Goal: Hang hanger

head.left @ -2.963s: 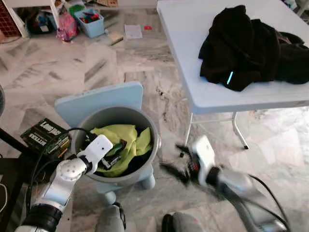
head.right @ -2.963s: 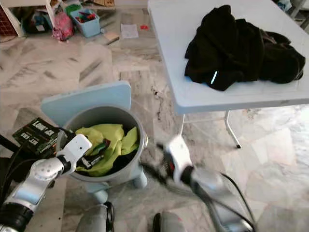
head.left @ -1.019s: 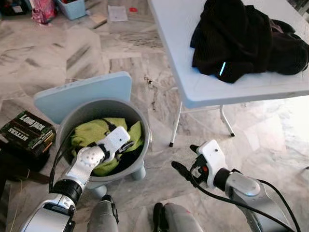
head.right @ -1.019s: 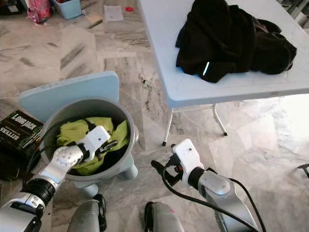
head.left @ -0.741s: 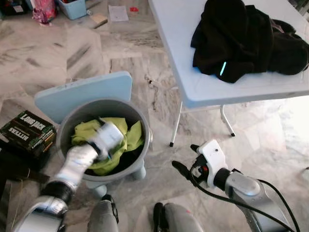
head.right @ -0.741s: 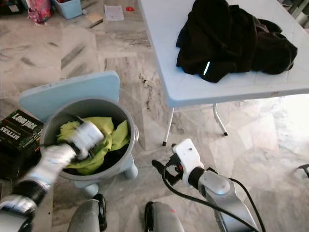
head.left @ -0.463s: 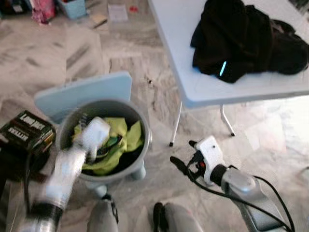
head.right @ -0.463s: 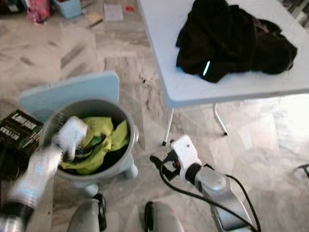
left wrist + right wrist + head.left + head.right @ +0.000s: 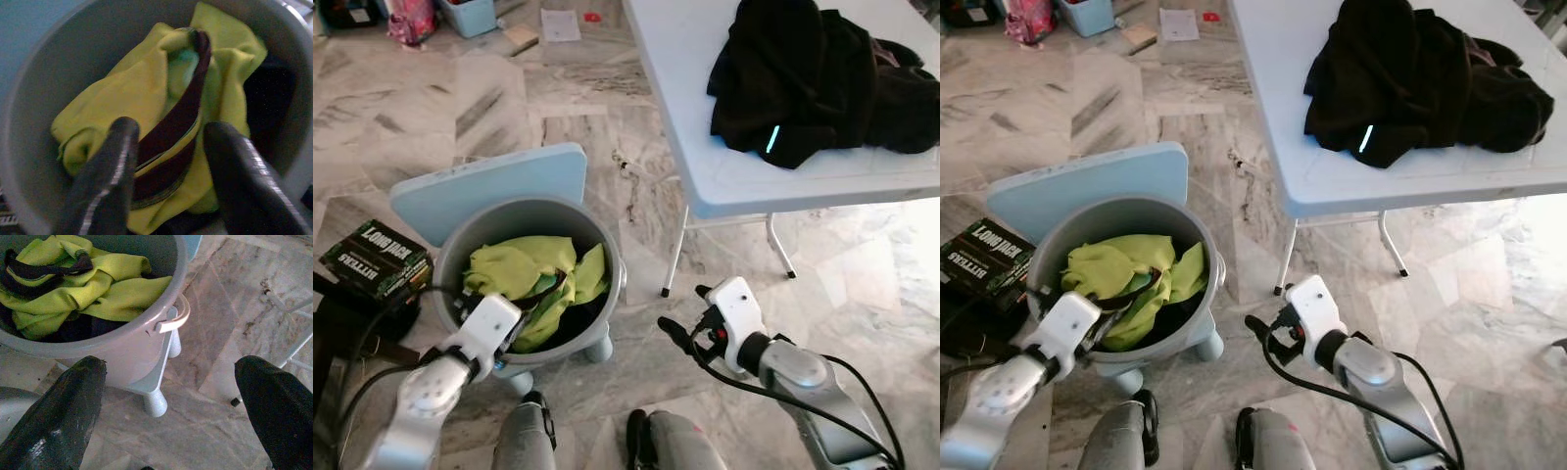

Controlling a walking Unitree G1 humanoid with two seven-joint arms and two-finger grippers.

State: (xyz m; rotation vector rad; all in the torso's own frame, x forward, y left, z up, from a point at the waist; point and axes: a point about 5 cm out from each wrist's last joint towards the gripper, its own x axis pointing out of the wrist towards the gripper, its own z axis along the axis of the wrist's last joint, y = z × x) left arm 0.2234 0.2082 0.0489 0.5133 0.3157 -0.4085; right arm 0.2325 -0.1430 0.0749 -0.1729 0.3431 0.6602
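1. Between the two black fingers of the left gripper (image 9: 171, 129): a wide gap. Spread apart, holding nothing.
2. Just under those fingers: a dark curved strip (image 9: 188, 105) lying across a yellow cloth (image 9: 514, 266). Could be the hanger, could be part of the clothes. Too hard to tell.
3. Around the cloth: a round gray tub (image 9: 524, 204) on short pale legs. Hovers at the near rim of it, that left gripper, pointing down into the tub.
4. Over at the right gripper (image 9: 171, 367): fingers spread very wide, nothing between them. Hangs low over the floor, near the side of the tub with the white handle, not touching it.
5. Behind the tub: a flat light blue backrest of a small chair. Beside it, on the robot's left, a dark box (image 9: 374, 258) with white letters.
6. Farther off, on the robot's right: a white folding table (image 9: 685, 59) with a heap of black clothes (image 9: 803, 78) on top.
7. Step in hand, as a guess: looking for the hanger in the tub and getting ready to grab it. Nothing picked up yet, so most of the job left to do.
8. Next move, as a guess: go down a little with the left fingers, one on each side of the dark strip, and squeeze. Best to catch the strip alone and not a fold of yellow cloth with it.
9. After that: lift it free and find a place to hang it. No rail or hook to be seen from here.
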